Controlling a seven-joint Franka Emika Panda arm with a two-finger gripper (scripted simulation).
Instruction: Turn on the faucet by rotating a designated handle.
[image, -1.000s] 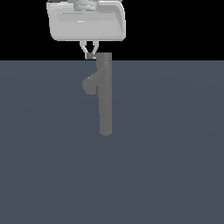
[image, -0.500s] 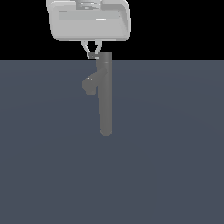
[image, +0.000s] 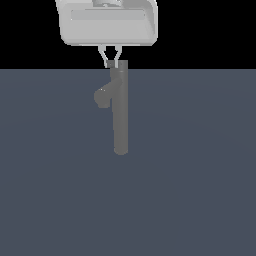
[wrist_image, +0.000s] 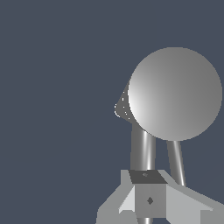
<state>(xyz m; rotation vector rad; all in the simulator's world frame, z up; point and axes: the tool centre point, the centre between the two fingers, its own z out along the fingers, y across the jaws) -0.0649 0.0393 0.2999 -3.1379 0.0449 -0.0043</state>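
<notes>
The faucet (image: 120, 115) is a tall grey column standing on the dark floor, with a stubby spout (image: 102, 96) on the exterior view's left. In the wrist view its round cap (wrist_image: 175, 94) fills much of the right half, and the spout (wrist_image: 122, 107) pokes out beside it. The handle (wrist_image: 142, 148), a thin grey rod, runs from the cap and passes under my fingertips. My gripper (image: 111, 64) (wrist_image: 148, 197) hangs at the column's top, on the spout side. Its fingers are shut together over the rod. Whether they touch it, I cannot tell.
A second thin rod (wrist_image: 176, 162) juts from under the cap beside the handle. The floor (image: 200, 175) is flat dark blue-grey all around the faucet. The gripper's wide white hand (image: 106, 22) sits above the column.
The gripper has shifted a little to the exterior view's right, bringing its fingertips closer to the column's top. The faucet column and spout look the same.
</notes>
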